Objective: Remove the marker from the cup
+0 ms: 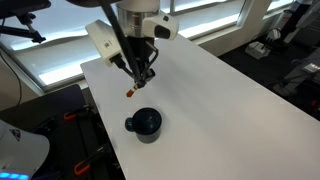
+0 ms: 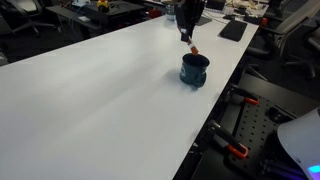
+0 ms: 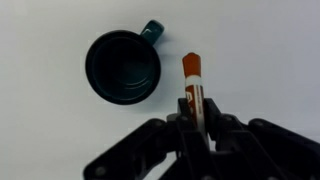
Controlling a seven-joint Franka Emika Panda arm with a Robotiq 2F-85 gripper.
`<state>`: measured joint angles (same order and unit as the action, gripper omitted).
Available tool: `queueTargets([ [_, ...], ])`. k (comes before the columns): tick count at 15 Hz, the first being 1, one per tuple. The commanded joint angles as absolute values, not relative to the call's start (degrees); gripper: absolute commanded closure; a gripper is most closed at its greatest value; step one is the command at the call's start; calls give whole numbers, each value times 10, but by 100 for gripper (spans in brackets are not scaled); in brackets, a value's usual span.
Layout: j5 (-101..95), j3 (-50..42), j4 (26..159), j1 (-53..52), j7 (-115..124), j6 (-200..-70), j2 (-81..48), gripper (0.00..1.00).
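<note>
My gripper [image 3: 196, 115] is shut on the marker [image 3: 193, 78], a short reddish pen with a paler part, and holds it out of the cup. The marker's tip [image 1: 130, 92] hangs well above the white table in an exterior view, and it also shows below the gripper in the exterior view [image 2: 194, 49]. The cup [image 3: 123, 66] is a squat dark teal mug with a stubby handle and a dark, empty inside. It stands on the table beside the marker, apart from it, in both exterior views [image 1: 145, 124] [image 2: 194, 69]. The gripper [image 1: 143, 72] is above and behind the cup.
The white table [image 1: 210, 110] spreads wide around the cup; its near edge [image 2: 225, 95] lies just past the cup. Dark chairs, desks and equipment stand beyond the table edges [image 2: 250, 130]. Windows [image 1: 60, 40] run behind the arm.
</note>
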<state>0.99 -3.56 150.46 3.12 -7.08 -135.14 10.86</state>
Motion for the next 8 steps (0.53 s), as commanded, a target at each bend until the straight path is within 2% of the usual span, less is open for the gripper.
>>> queueTargets([
  [1, 42, -12, 1468, -3, -58, -1280, 84, 95],
  [8, 26, 23, 1462, -27, -30, -1260, 14, 95],
])
